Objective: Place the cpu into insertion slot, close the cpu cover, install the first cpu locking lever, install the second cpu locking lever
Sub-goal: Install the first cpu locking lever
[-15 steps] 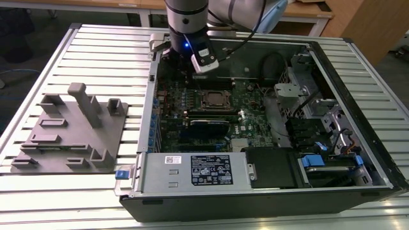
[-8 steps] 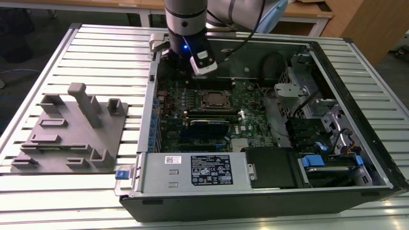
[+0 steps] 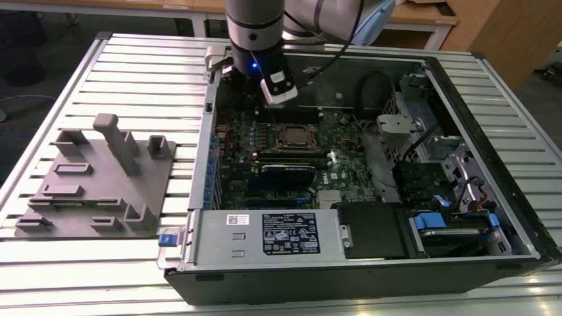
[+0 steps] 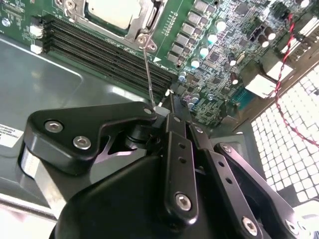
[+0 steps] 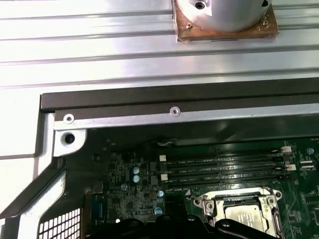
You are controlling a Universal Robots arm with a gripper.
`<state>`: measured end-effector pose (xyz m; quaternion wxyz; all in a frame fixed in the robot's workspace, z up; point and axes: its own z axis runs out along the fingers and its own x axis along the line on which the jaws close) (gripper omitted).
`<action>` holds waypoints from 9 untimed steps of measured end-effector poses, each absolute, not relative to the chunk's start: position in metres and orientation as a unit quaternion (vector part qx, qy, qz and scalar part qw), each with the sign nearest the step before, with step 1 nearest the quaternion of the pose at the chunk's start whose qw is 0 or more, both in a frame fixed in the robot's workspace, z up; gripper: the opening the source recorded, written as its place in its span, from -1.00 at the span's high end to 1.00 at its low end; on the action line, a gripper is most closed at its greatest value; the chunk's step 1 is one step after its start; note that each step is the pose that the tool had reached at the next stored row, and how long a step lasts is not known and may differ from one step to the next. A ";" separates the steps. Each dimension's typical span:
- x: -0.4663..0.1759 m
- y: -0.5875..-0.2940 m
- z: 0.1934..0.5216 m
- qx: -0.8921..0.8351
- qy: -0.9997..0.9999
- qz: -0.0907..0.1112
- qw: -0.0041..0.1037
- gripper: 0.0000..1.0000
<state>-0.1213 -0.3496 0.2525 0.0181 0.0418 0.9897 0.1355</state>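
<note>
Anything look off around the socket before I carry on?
One thin wire lever stands up from the socket corner instead of lying latched; the closed claw just sits against its top end. Nothing else looks odd.

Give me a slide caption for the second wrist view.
Gripper at the free end of the locking lever; cpu already seated.

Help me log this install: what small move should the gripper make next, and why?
Probably press the thin silver wire locking lever down toward the green board: it stands raised beside the grey cpu, its free end at the tip of the black gripper.
</note>
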 end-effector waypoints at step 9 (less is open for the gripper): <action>-0.120 -0.350 0.250 0.042 0.988 0.145 0.018 0.79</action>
